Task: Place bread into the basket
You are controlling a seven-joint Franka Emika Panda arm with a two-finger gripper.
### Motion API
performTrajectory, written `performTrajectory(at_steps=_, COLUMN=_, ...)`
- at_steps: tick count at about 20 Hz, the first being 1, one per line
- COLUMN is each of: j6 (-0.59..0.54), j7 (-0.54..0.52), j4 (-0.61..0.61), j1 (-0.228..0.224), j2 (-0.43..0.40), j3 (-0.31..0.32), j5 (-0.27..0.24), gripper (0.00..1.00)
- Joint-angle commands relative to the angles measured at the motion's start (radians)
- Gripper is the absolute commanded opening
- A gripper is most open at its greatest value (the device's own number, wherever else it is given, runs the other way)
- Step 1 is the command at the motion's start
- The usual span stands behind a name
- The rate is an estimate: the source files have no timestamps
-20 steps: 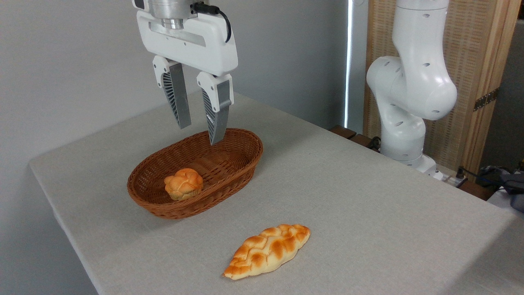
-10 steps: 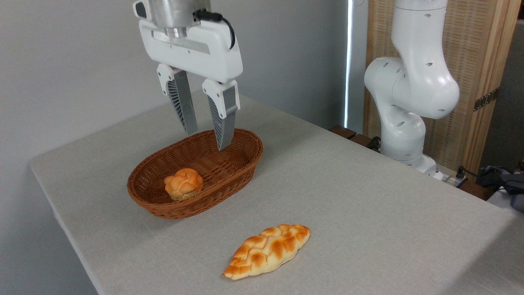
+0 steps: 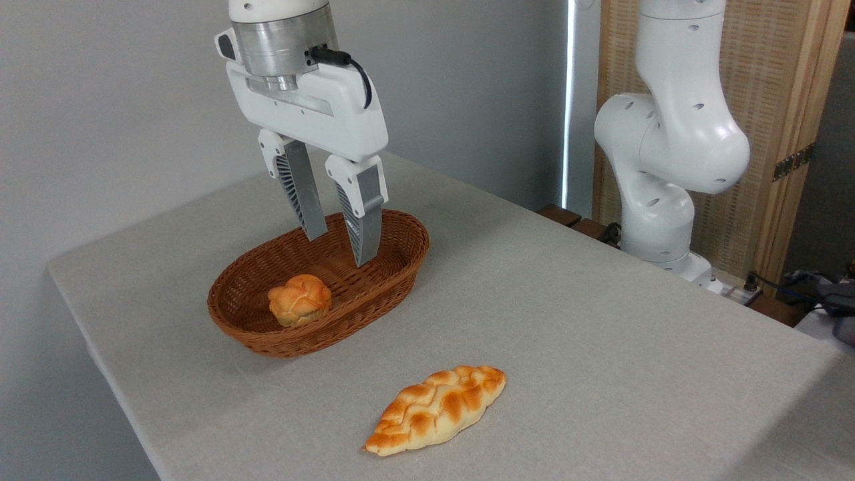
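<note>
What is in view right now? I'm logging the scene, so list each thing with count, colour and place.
bun: 1, golden-orange, inside the basket, left part
basket: 1, reddish-brown wicker, on the table, left of centre
loaf: 1, golden braided, on the table in front of the basket
table: 1, grey cloth, fills the lower picture
screen: 1, wood and woven panel, back right
arm: 1, white, back right
hand: 1, white with grey fingers, open and empty above the basket
</note>
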Motion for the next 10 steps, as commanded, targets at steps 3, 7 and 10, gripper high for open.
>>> performTrajectory(at_steps=3, j6=0.007, j7=0.048, j4=0.005, j1=0.007, j2=-0.001, j3=-0.002, j5=0.016, gripper=1.0)
performTrajectory(at_steps=7, j6=0.013, j7=0.053, j4=0.005, j1=0.009, j2=-0.001, j3=0.0, j5=0.018, gripper=1.0)
performTrajectory(at_steps=10, j6=0.013, j7=0.053, j4=0.005, j1=0.009, j2=-0.003, j3=0.0, j5=0.018, gripper=1.0)
